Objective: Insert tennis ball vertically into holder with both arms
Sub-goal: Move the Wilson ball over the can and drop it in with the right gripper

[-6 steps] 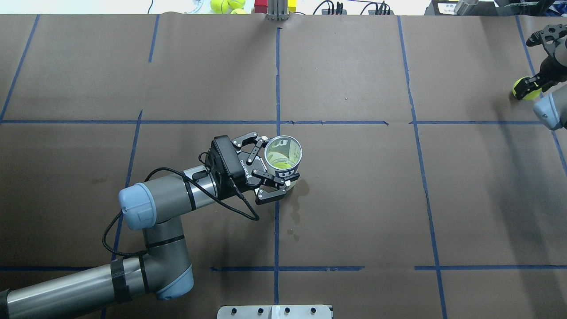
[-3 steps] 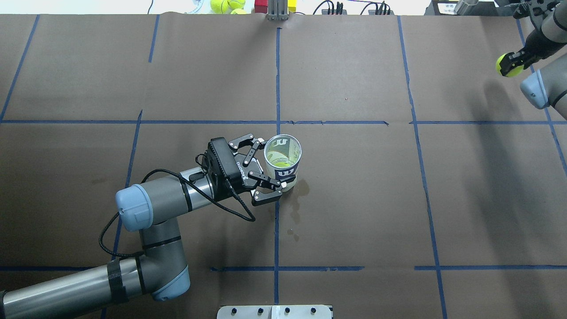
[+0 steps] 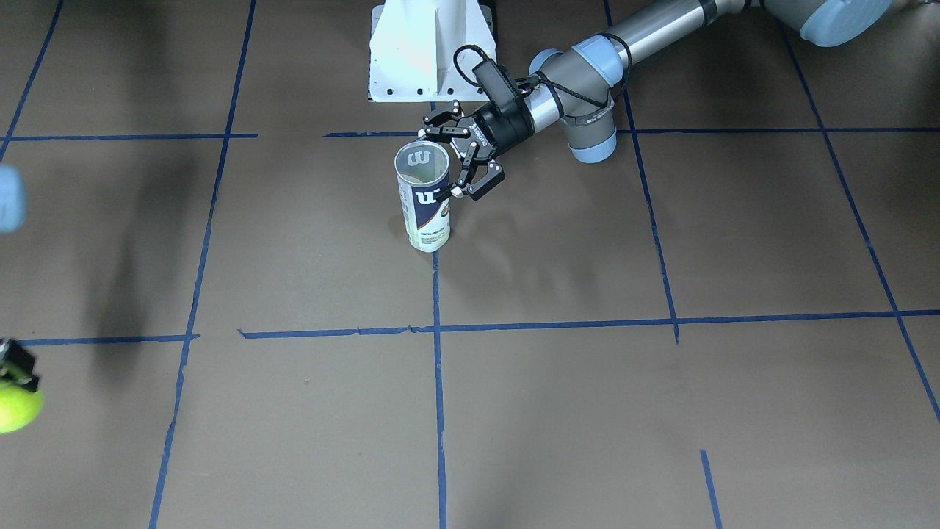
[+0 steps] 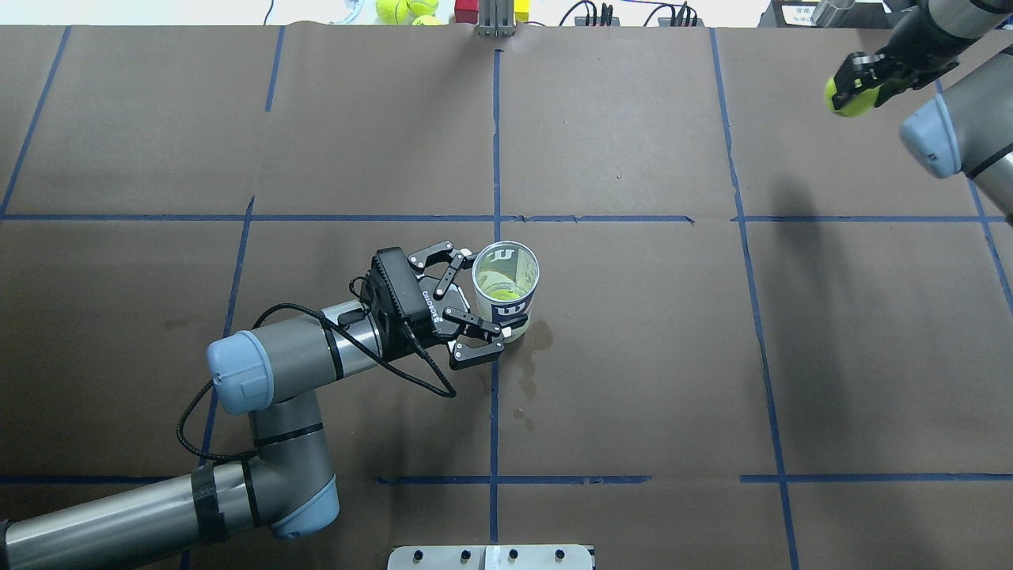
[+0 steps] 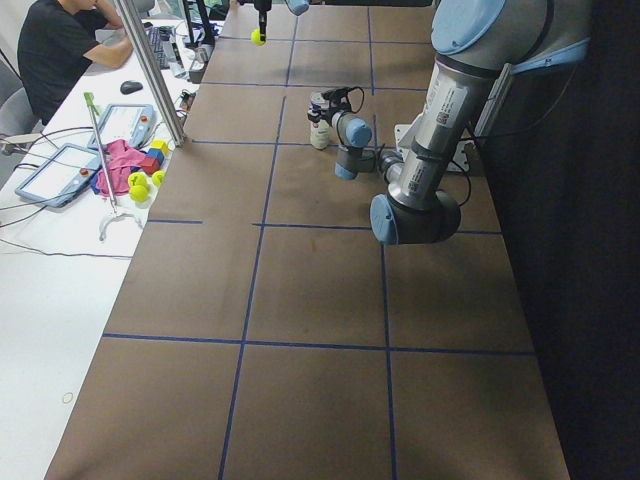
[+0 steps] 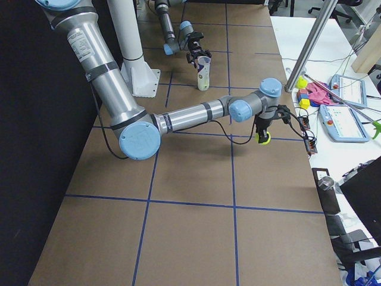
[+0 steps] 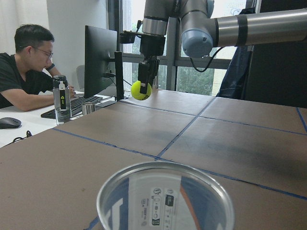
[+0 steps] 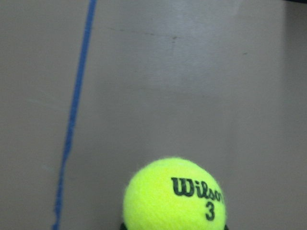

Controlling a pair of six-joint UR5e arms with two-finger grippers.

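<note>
Since the tennis ball (image 4: 844,100) looks light and squishy, we've got the right gripper (image 4: 853,85) fingers clenched across its middle over the tabletop's (image 4: 633,356) far-right corner; left gripper (image 4: 484,294) fingers hang released beside the holder (image 4: 516,305).

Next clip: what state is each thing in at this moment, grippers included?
Ball: clamped in the right gripper, clear of the table.
Right gripper: shut on the ball, far from the holder.
Holder: upright on the table, top open, another ball at its bottom.
Left gripper: open, fingers on either side of the holder; contact unclear.
</note>
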